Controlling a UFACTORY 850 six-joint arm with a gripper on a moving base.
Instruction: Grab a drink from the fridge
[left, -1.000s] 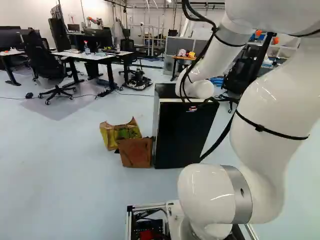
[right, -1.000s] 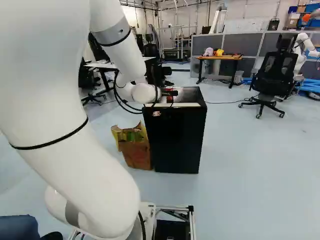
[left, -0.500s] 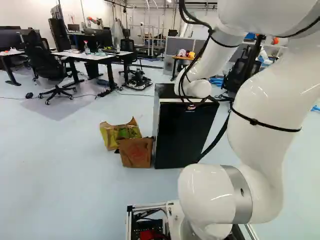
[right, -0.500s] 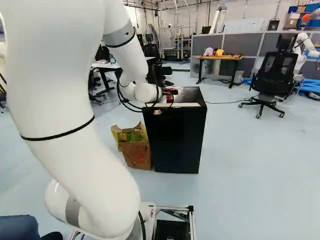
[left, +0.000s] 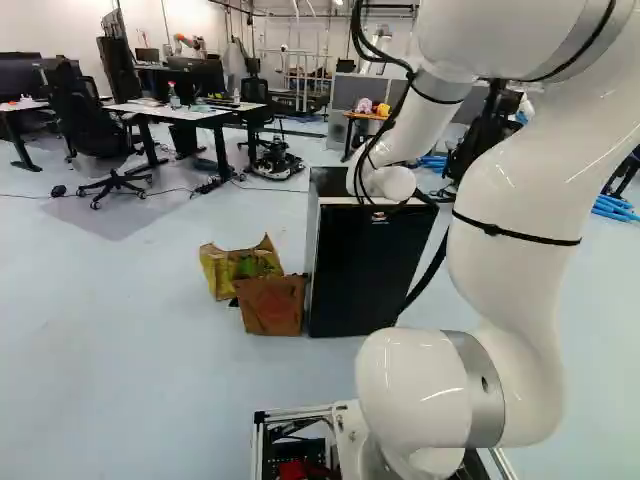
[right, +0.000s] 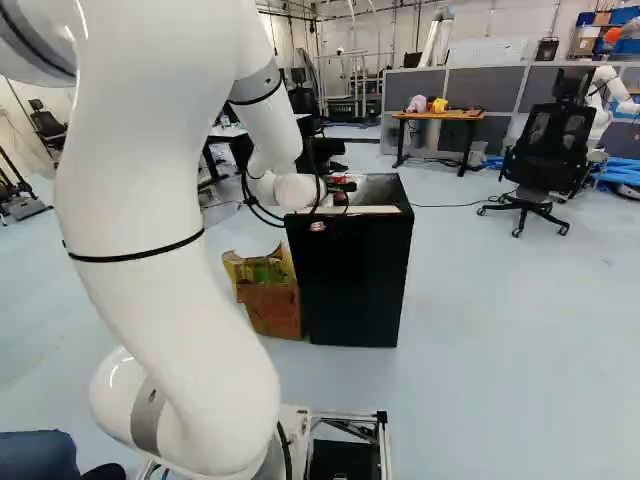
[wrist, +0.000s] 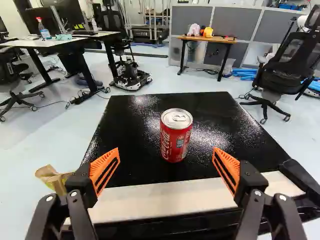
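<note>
My gripper (right: 340, 188) has its two orange-padded fingers (wrist: 105, 171) standing wide apart at the near edge of the black fridge's (right: 350, 280) top. A red drink can (wrist: 175, 137) stands upright there, ahead of the gap between them, touching neither. Left of the fridge, a brown box (left: 271, 305) rests on the floor; far off stands a wooden-topped table (right: 438, 115).

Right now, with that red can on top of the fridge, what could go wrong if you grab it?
The red can stands nearer one of the claw's open fingers, so closing could nudge or tip it. Coming in too low might scrape the fridge top. The cables looping by the wrist hang near the fridge's front edge and could snag.
</note>
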